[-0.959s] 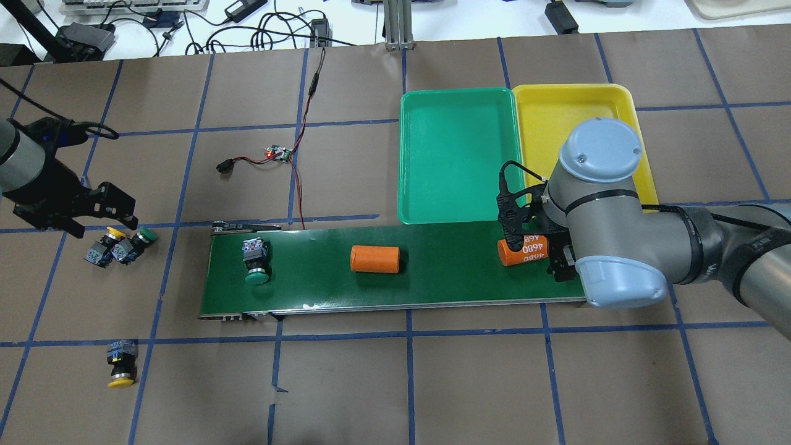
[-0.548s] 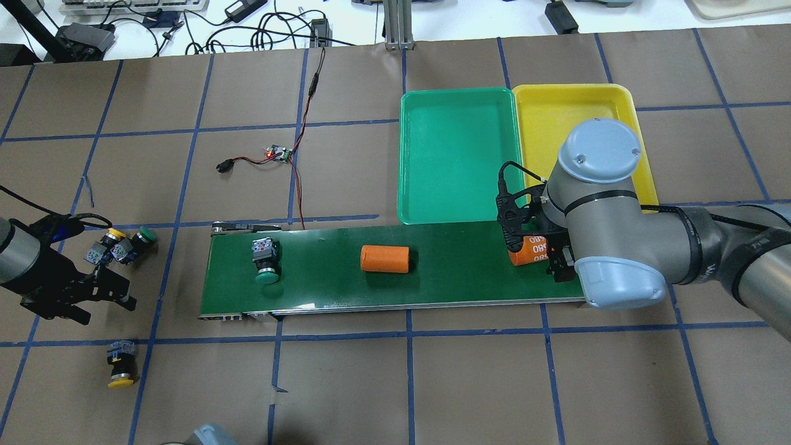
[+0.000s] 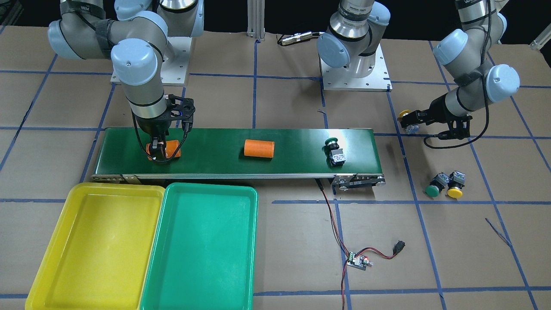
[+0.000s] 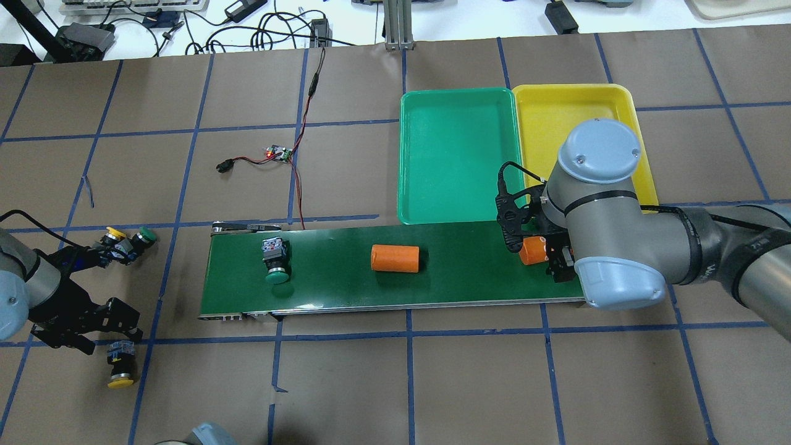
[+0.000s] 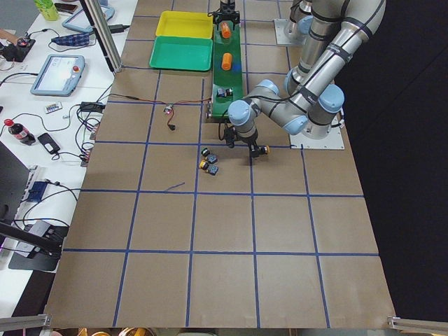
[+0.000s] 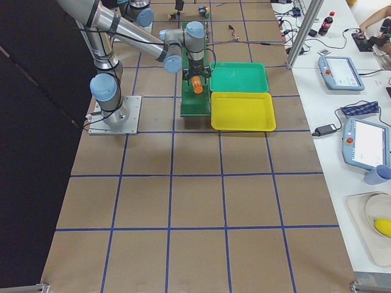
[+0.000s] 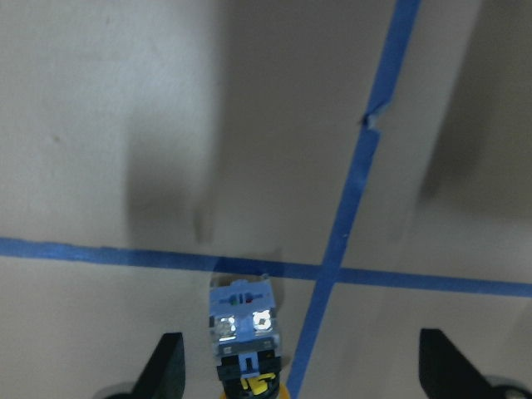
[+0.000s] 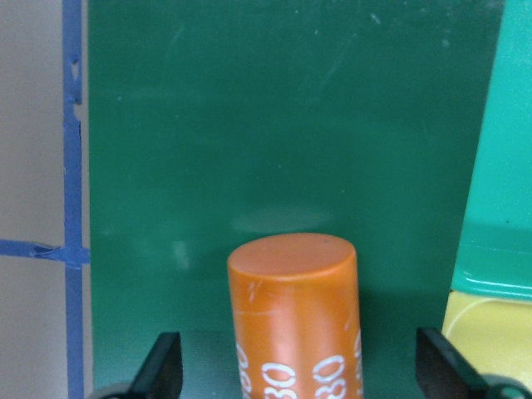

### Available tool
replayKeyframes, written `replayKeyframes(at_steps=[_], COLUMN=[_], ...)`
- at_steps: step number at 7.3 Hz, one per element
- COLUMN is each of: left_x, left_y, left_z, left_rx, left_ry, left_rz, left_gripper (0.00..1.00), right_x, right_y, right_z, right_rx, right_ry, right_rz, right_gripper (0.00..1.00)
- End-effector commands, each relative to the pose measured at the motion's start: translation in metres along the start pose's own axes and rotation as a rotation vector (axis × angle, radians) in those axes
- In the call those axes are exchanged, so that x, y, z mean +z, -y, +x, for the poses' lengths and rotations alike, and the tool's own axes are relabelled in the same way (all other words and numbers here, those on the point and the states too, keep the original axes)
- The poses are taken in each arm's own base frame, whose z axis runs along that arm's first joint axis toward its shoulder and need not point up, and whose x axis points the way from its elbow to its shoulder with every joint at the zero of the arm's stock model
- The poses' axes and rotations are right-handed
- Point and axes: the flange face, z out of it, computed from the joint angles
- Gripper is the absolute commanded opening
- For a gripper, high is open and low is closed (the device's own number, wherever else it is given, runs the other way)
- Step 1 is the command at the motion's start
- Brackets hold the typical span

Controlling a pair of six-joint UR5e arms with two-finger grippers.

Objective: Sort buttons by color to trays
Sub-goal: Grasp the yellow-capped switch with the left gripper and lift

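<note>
A yellow button (image 4: pixel 120 366) lies alone on the table. My left gripper (image 4: pixel 123 321) hovers over it, open; in the left wrist view the button (image 7: pixel 245 328) lies between the fingertips (image 7: pixel 166 370), close to the left one. A yellow button (image 4: pixel 114 235) and a green button (image 4: pixel 144 235) lie together farther back. Another green button (image 4: pixel 276 259) rides on the conveyor belt (image 4: pixel 346 290). My right gripper (image 4: pixel 535 250) is open astride an orange cylinder (image 8: pixel 295 316) at the belt's right end. The green tray (image 4: pixel 457 154) and the yellow tray (image 4: pixel 556 111) hold nothing.
A second orange cylinder (image 4: pixel 395 258) lies in the middle of the belt. A small circuit board (image 4: pixel 279 152) with red wires sits behind the belt's left end. Cables and devices line the far table edge.
My left gripper moved from beside the button pair toward the near edge, over the lone yellow button. The green button and both cylinders travelled right on the belt; the marked cylinder slid between my right fingers.
</note>
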Motion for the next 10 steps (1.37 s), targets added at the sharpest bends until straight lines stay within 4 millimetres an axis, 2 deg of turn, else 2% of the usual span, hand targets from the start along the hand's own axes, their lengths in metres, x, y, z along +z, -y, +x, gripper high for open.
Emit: replayKeyframes(at_steps=[1,2,3,4,5,7,8,9,10], left_x=[0.012,0.016,0.02,0.02,0.02,0.013,0.003,-0.016,-0.048], left_y=[0.001,0.003,0.005,0.008,0.009,0.011,0.014,0.024,0.038], left_z=[-0.006,-0.006,-0.007,-0.009,-0.01,-0.011,-0.011,-0.008,-0.008], left_rx=[-0.002,-0.011,-0.019,-0.028,-0.044,-0.053,-0.05,-0.041,-0.031], left_ry=[0.037,0.031,0.027,0.027,0.026,0.032,0.038,0.02,0.011], left_rz=[-0.037,-0.047,-0.057,-0.06,-0.059,-0.041,-0.015,0.045,0.111], left_gripper=[1.0,1.0,0.89,0.49,0.0,0.0,0.0,0.0,0.0], right_x=[0.002,0.003,0.003,0.003,0.003,0.004,0.004,0.003,0.003], right_y=[0.0,0.0,-0.001,-0.001,-0.001,-0.001,-0.001,-0.001,-0.001], right_z=[0.0,0.002,0.003,0.003,0.003,0.002,0.002,0.003,0.003], right_rx=[0.0,-0.002,0.0,0.002,0.0,0.0,0.0,0.0,0.0], right_ry=[0.004,0.003,-0.002,-0.002,-0.002,0.0,0.0,-0.002,-0.002], right_rz=[0.001,0.0,-0.002,-0.002,-0.002,-0.002,-0.002,-0.002,-0.001], right_gripper=[1.0,1.0,1.0,1.0,1.0,1.0,1.0,1.0,1.0])
